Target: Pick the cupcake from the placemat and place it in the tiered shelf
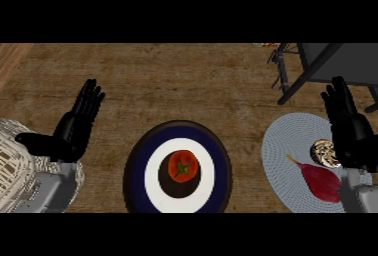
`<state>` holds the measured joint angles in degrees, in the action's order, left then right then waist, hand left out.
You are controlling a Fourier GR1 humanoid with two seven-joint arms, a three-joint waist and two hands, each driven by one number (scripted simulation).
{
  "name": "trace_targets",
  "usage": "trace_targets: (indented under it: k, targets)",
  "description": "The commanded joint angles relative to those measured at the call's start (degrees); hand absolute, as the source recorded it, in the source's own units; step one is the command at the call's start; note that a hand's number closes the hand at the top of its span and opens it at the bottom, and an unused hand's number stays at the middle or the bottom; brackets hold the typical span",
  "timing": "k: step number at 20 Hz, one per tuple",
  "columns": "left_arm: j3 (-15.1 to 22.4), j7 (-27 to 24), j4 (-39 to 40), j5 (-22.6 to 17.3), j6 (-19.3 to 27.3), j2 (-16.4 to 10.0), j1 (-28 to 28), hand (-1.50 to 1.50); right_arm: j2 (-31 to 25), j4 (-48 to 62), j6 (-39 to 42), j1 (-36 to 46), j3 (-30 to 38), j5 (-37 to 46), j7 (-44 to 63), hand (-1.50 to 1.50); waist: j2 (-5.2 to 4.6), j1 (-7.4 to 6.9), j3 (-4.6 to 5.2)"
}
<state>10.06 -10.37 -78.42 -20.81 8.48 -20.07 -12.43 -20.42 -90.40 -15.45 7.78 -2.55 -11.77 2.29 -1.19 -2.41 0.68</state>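
A small cupcake (324,152) with pale frosting lies on the round light-blue placemat (291,145) at the right. My right hand (350,127) stands just beside and over its right edge, fingers straight and pointing up, open and holding nothing. The dark tiered shelf (325,62) rises at the top right, beyond the placemat. My left hand (74,127) rests open at the left, fingers up, thumb out to the left, far from the cupcake.
A red pear-shaped fruit (322,181) lies on the placemat below the cupcake. A dark blue and white plate (177,197) at centre bottom bears a tomato (181,166). A white wicker basket (18,172) sits at the left edge.
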Motion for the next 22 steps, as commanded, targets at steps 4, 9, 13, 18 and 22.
trace_targets:
  k: [4,9,13,18,22]
  targets:
    - [-2.3,7.5,3.7,-0.8,2.5,-2.9,10.0,0.0,-6.6,-2.4,-12.5,-10.1,11.4,7.4,-0.6,1.5,1.62,6.18,-0.51]
    - [-0.7,16.7,0.2,-2.6,4.2,-2.5,15.8,0.0,-7.0,7.9,-22.6,-21.9,20.6,9.9,8.6,1.5,0.77,8.35,-0.54]
    - [-0.1,21.3,-1.4,-2.9,3.1,-3.2,14.2,0.0,-2.0,-5.7,-23.3,-30.9,20.6,8.3,5.6,-1.5,1.5,5.25,-0.57]
    - [-0.7,21.8,0.9,-2.5,1.6,-3.3,13.3,0.0,-0.8,-20.1,-14.8,-44.0,17.3,7.1,4.1,-1.5,1.41,4.11,-0.58]
    - [-1.3,24.8,1.0,-2.1,2.1,-3.1,9.1,0.0,-4.8,-27.3,-13.2,-43.3,15.3,9.5,15.6,-1.5,1.09,2.86,-0.58]
